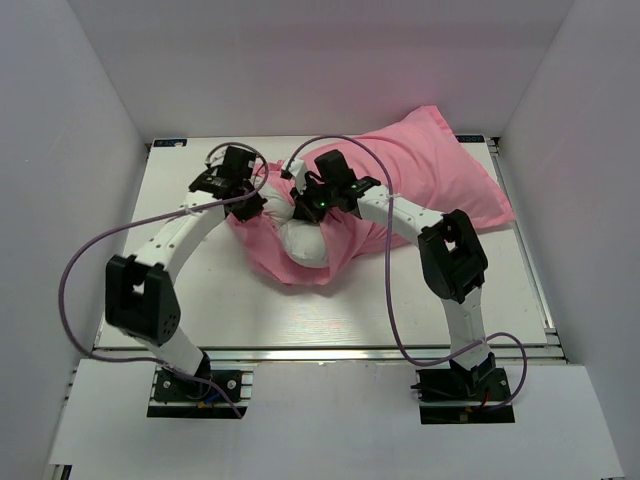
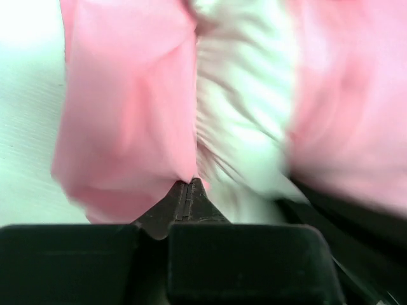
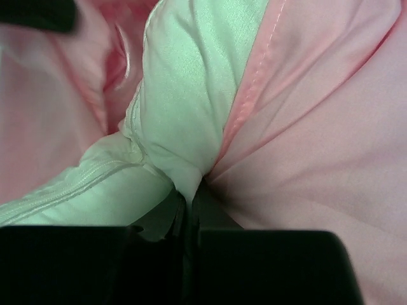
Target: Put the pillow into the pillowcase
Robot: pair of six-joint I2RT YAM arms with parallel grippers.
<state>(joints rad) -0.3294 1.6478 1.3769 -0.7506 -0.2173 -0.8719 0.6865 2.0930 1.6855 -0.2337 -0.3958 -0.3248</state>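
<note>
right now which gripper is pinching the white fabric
The right gripper, shut on a fold of the pillow; the left gripper bites the pink pillowcase instead.

pink pillowcase lying diagonally, white pillow mostly inside, near end protruding

Pink cloth pillowcase with soft satin sheen, white woven-fabric pillow, smooth matt white table, matt black tools

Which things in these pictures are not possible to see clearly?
- Top view: most of the pillow hidden inside the pillowcase.
- Top view: wrists cover fingertips of left gripper and right gripper.
- Left wrist view: blurred, fabric texture unreadable.
- Right wrist view: frame edges cut the pillowcase opening.
</note>
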